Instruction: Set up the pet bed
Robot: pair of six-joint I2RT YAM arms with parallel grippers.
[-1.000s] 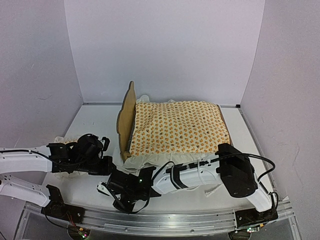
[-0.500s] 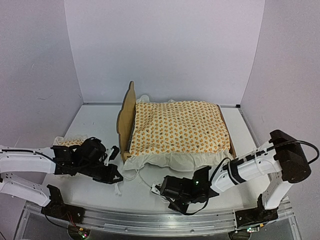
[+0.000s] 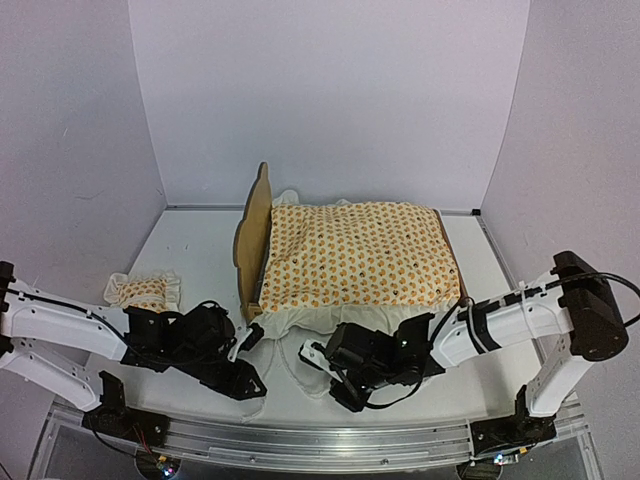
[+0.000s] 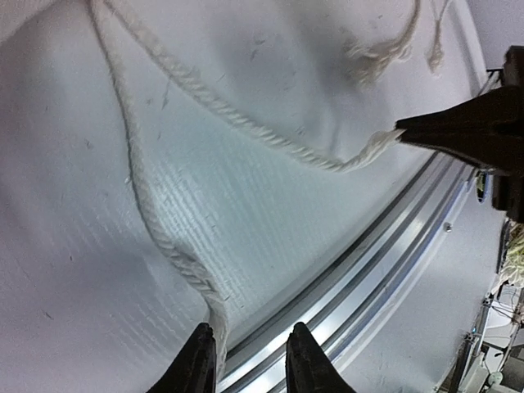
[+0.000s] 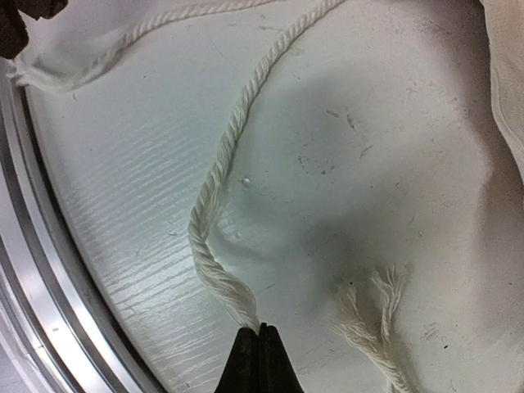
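Observation:
The pet bed (image 3: 254,235) stands mid-table, its plywood headboard to the left. The orange-dotted cover (image 3: 355,255) lies on it, ruffle hanging over the near side. White tie cords trail on the table in front. My right gripper (image 3: 312,353) is shut on the end of one twisted cord (image 5: 214,176), pinched at the tips (image 5: 260,332). My left gripper (image 3: 252,383) is low by the table's near edge, jaws (image 4: 250,360) open. Another stretch of cord (image 4: 160,241) runs down against its left finger (image 4: 199,364), not pinched. The right gripper's tips (image 4: 458,131) show there, holding the cord end.
The small ruffled pillow (image 3: 145,292) lies on the table at the left, apart from the bed. An aluminium rail (image 3: 320,440) runs along the near edge, just beyond both grippers. Frayed cord ends (image 5: 364,315) lie beside the right gripper. Walls close in on three sides.
My left gripper has moved right and nearer and has opened. My right arm drew back to the right from the left side and shut on the cord. The pillow now shows fully.

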